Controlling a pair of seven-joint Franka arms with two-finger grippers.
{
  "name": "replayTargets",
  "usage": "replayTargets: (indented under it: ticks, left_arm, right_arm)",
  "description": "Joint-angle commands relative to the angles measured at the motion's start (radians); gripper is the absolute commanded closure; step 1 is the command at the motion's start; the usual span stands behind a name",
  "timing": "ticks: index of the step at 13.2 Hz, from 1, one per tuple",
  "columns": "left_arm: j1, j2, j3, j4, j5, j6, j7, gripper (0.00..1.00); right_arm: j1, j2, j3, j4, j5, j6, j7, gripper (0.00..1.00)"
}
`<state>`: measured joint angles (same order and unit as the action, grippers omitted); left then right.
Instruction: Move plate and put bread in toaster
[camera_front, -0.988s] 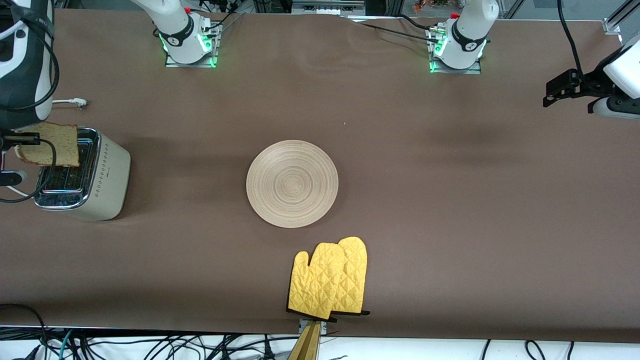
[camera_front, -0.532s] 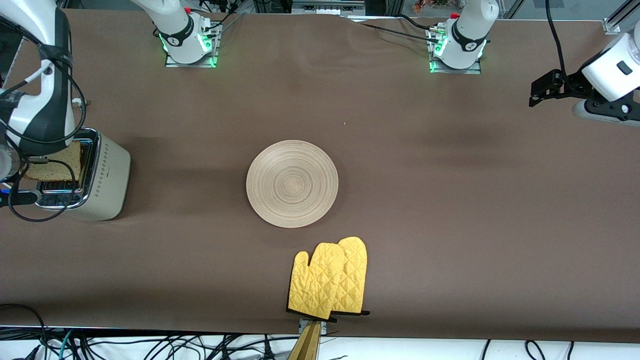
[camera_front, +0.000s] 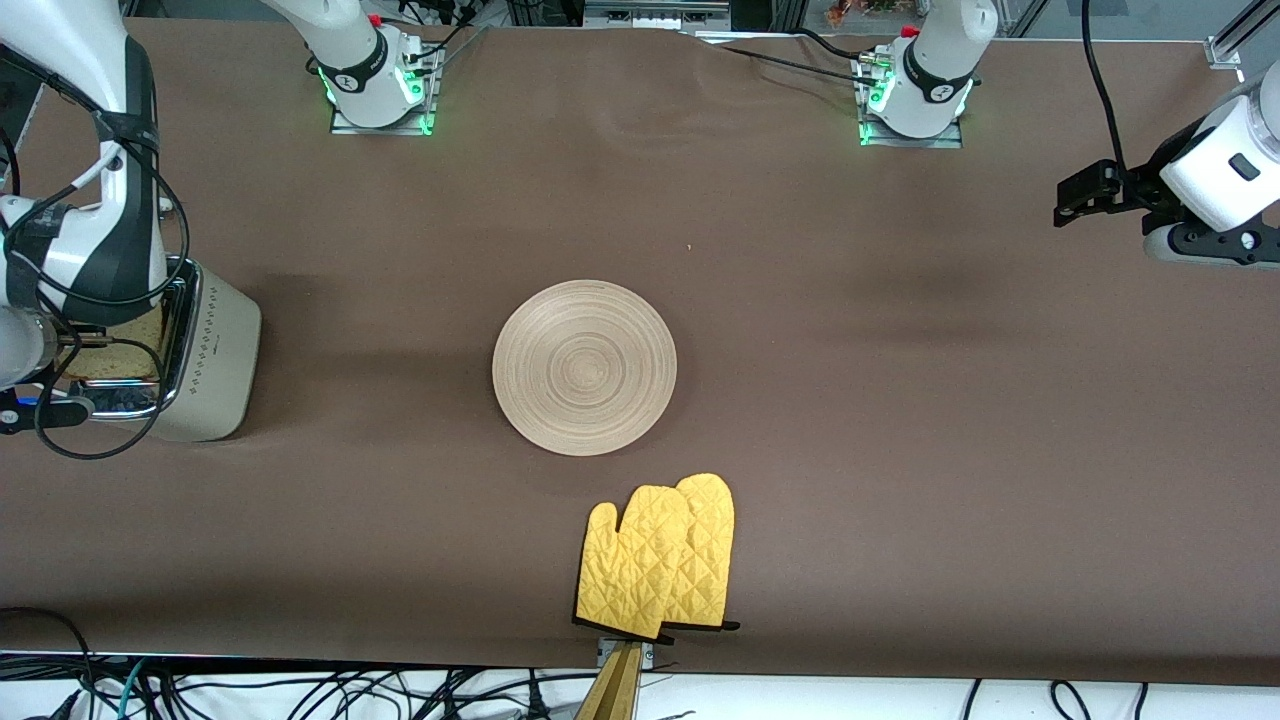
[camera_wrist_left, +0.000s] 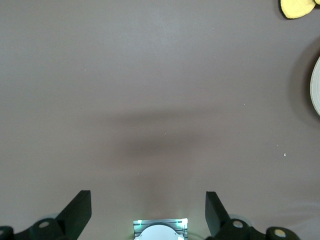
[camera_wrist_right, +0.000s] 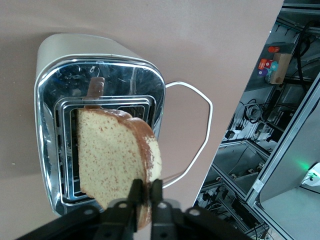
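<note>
The cream toaster (camera_front: 205, 365) with a chrome top stands at the right arm's end of the table. My right gripper (camera_wrist_right: 144, 194) is shut on the crust of the bread slice (camera_wrist_right: 112, 157) and holds it slanted over the toaster's slots (camera_wrist_right: 75, 150). In the front view the bread (camera_front: 115, 352) shows low at the chrome top, mostly hidden by the right arm. The light-wood plate (camera_front: 584, 366) lies bare at the table's middle. My left gripper (camera_front: 1075, 195) is open and empty above the table at the left arm's end; its dark fingers (camera_wrist_left: 77, 212) show wide apart.
A pair of yellow oven mitts (camera_front: 660, 556) lies nearer to the front camera than the plate, at the table's edge. The toaster's white cord (camera_wrist_right: 197, 127) loops on the table beside it. The arm bases (camera_front: 375, 85) stand along the table's back.
My right gripper has come down with the bread, from above the toaster to low over its slots. My left gripper has shifted slightly toward the table's middle.
</note>
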<state>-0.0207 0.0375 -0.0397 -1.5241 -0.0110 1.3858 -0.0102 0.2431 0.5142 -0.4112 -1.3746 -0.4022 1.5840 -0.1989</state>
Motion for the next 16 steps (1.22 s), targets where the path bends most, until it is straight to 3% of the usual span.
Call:
replayTargets:
  ticks: [1,4,5,7,8,10,13,15,16]
  left_arm:
    - [-0.027,-0.014,0.011,-0.005,0.034,-0.008,-0.036,0.00]
    - [-0.028,-0.054,0.008,-0.050,0.031,0.006,-0.043,0.00]
    - [-0.030,-0.060,0.008,-0.048,0.031,0.001,-0.045,0.00]
    - [-0.033,-0.064,0.008,-0.048,0.031,-0.002,-0.043,0.00]
    - [-0.033,-0.064,0.009,-0.048,0.031,-0.002,-0.043,0.00]
    - [-0.033,-0.062,0.009,-0.048,0.032,-0.002,-0.040,0.00]
    - [-0.033,-0.062,0.009,-0.051,0.032,-0.002,-0.042,0.00]
    - [-0.033,-0.062,0.009,-0.053,0.031,-0.002,-0.043,0.00]
    - [-0.033,-0.062,0.009,-0.057,0.029,-0.002,-0.043,0.00]
  right_arm:
    - [0.007,-0.003,-0.001,0.028,0.037,-0.019,0.004,0.01]
    - [0.018,-0.066,0.009,0.028,0.104,-0.087,0.000,0.00]
    - [0.018,-0.106,0.008,0.028,0.190,-0.111,-0.004,0.00]
    - [0.013,-0.161,-0.001,0.025,0.456,-0.127,-0.010,0.00]
    - [0.012,-0.170,-0.004,0.026,0.532,-0.169,-0.011,0.00]
    - [0.012,-0.178,0.002,0.028,0.569,-0.296,-0.008,0.00]
    - [0.024,-0.178,0.006,0.084,0.559,-0.277,0.006,0.00]
    - [0.038,-0.186,0.009,0.088,0.550,-0.276,-0.004,0.00]
    - [0.038,-0.221,0.029,0.060,0.524,-0.213,0.006,0.00]
